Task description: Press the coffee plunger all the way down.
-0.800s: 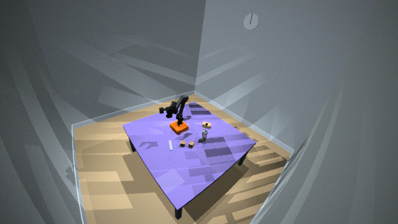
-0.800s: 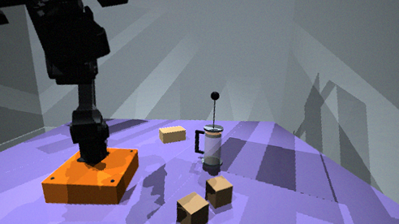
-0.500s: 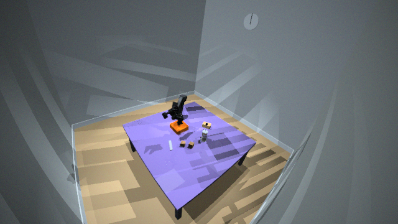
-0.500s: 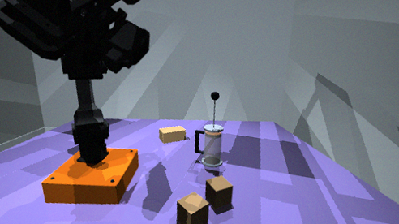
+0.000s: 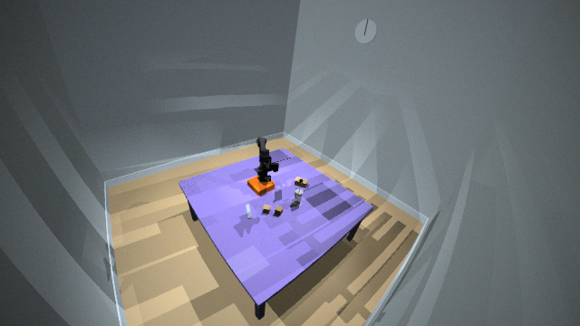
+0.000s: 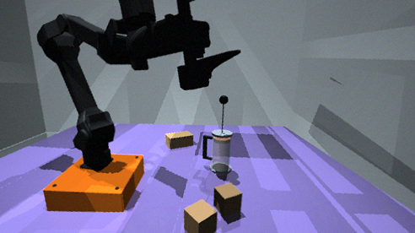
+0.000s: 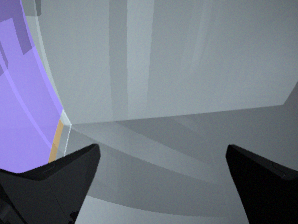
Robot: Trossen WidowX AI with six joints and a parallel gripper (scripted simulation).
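Above the press: I see open air all around the plunger knob (image 6: 223,100), which sticks up high on its thin rod over the coffee press (image 6: 220,151).
Gripper: my gripper (image 6: 228,19) hangs wide open with nothing in it, up at about 11 o'clock from the knob, not touching it.
At 6 o'clock of the press: two brown cubes (image 6: 227,197) and (image 6: 199,220) stand close by on the table (image 6: 342,226).
At 9 o'clock: a tan block (image 6: 179,139) lies near the handle.
At 3 o'clock: free room.
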